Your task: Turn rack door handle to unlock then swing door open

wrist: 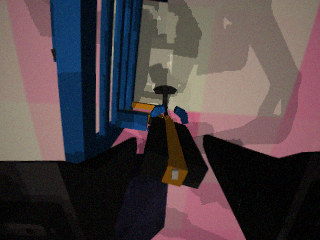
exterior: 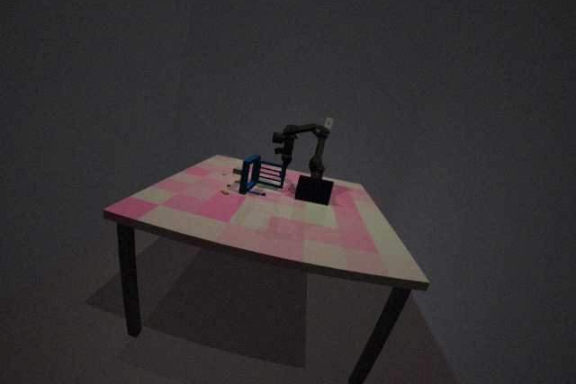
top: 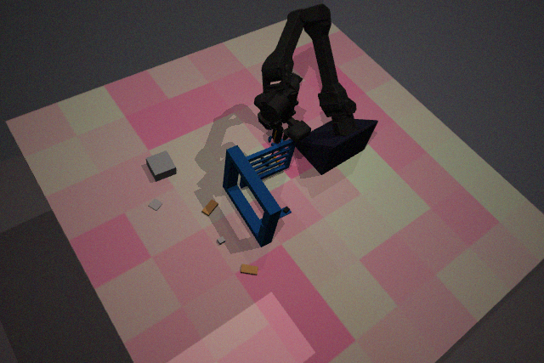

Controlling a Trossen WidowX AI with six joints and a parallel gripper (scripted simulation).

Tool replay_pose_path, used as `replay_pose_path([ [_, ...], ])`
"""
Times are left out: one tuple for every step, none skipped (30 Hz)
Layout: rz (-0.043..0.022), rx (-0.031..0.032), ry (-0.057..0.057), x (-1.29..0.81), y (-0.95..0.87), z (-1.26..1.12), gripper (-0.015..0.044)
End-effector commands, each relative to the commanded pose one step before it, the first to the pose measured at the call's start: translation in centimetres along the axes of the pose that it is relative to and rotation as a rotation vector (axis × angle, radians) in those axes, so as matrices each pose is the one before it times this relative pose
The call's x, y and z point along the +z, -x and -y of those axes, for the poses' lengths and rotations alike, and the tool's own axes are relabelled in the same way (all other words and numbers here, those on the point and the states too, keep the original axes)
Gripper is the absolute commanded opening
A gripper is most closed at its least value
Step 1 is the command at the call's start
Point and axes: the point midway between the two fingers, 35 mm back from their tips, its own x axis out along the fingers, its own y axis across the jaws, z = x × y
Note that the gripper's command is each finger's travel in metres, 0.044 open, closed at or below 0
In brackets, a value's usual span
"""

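Note:
The blue rack door (top: 291, 155) (exterior: 283, 177) (wrist: 75, 100) stands swung out from the blue frame (top: 252, 179) (exterior: 245, 180), at roughly a right angle; its exact angle is hard to tell. The upright handle (wrist: 174, 150), black with an orange strip, is at the door's free edge. My gripper (top: 283, 127) (wrist: 169, 141) is open, with a finger on each side of the handle. In the wrist view, gaps show between the handle and both fingertips. Whether the handle is a full quarter turn round cannot be told.
The dark wedge-shaped base (top: 338, 148) (exterior: 313, 190) is close beside the door's free edge. A grey block (top: 161, 166), a flat grey piece (top: 155, 204), a small grey piece (top: 221, 241) and two orange blocks (top: 210, 207) (top: 249, 269) lie on the frame's other side.

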Motion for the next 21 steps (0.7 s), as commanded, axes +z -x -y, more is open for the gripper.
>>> replay_pose_path([
  [0.00567,0.00620,-0.0075,0.257,0.762,-0.040,0.0283],
  [0.00003,0.00028,0.0000,0.012,0.138,-0.007,0.0283],
  [0.00003,0.00027,-0.0001,0.011,0.138,-0.006,0.0283],
  [0.00002,0.00026,-0.0001,0.011,0.139,-0.006,0.0283],
  [0.00002,0.00024,-0.0001,0.010,0.139,-0.006,0.0283],
  [0.00001,0.00023,-0.0001,0.009,0.139,-0.006,0.0283],
  [0.00001,0.00021,-0.0001,0.008,0.139,-0.006,0.0283],
  [0.00000,0.00020,-0.0001,0.007,0.139,-0.006,0.0283],
  [-0.00001,0.00018,-0.0001,0.006,0.139,-0.005,0.0283],
  [-0.00001,0.00017,-0.0001,0.006,0.139,-0.005,0.0283],
  [-0.00002,0.00015,-0.0001,0.005,0.139,-0.005,0.0283],
  [-0.00002,0.00014,-0.0001,0.004,0.140,-0.005,0.0283],
  [-0.00002,0.00012,-0.0001,0.003,0.140,-0.005,0.0283],
  [-0.00003,0.00011,-0.0001,0.002,0.140,-0.004,0.0283],
  [-0.00003,0.00010,-0.0001,0.002,0.140,-0.004,0.0283],
  [-0.00004,0.00008,-0.0001,0.001,0.140,-0.004,0.0283],
  [-0.00004,0.00007,-0.0001,0.000,0.140,-0.004,0.0283],
  [-0.00005,0.00005,-0.0001,-0.001,0.140,-0.003,0.0283],
  [-0.00005,0.00004,-0.0001,-0.002,0.140,-0.003,0.0283],
  [-0.00005,0.00002,-0.0001,-0.003,0.140,-0.003,0.0283],
  [-0.00006,0.00001,-0.0001,-0.003,0.140,-0.003,0.0283],
])
